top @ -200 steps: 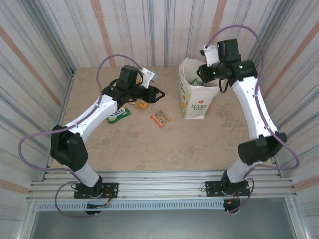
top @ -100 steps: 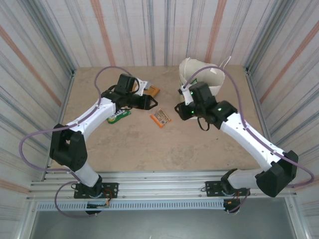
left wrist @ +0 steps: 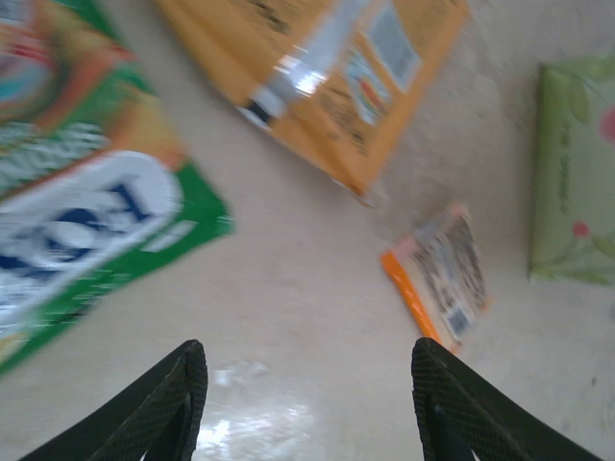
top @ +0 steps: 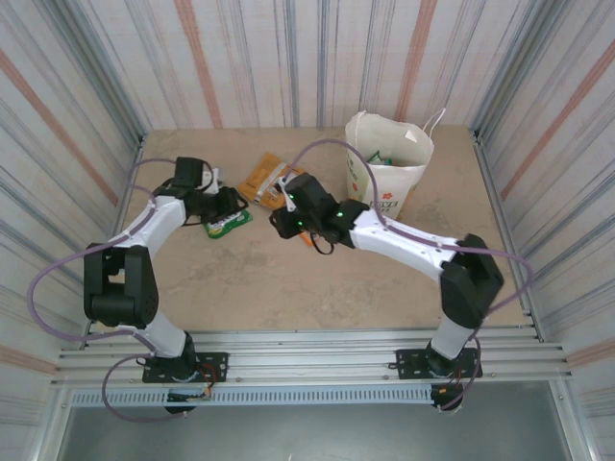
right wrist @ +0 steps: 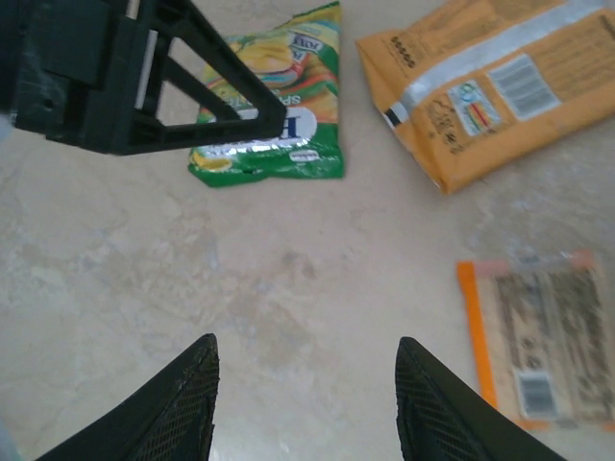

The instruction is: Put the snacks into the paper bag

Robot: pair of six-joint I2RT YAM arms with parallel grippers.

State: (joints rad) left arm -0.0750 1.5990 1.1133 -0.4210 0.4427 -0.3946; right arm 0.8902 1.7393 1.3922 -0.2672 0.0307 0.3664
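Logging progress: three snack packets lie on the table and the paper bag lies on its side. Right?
No: the paper bag stands upright, as the top external view shows. Three snack packets do lie on the table: green, large orange, small orange.

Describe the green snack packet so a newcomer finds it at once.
Start at the tall white paper bag far right on the beige table and look left, past the large orange packet. The glossy green packet lies by the left arm's end effector; its green-and-yellow face with white lettering sets it apart from its orange neighbours.
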